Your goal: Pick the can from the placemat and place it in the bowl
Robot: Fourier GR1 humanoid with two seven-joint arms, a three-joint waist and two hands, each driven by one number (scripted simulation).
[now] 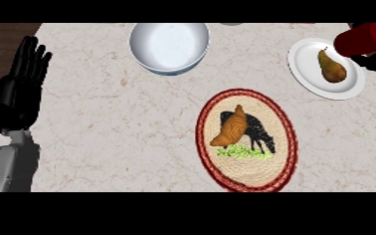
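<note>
Dark red can (357,37) is cut off at the counter's (110,129) right edge. Right hand (369,61) barely shows, grip unclear. Left hand (26,74) rests open.

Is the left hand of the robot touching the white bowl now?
Apart. The head view shows the left hand open at the left edge, fingers up, with bare counter between it and the bowl.

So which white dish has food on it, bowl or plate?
The plate at the right edge: a brown pear lies on it. The bowl at top centre holds nothing.
</note>
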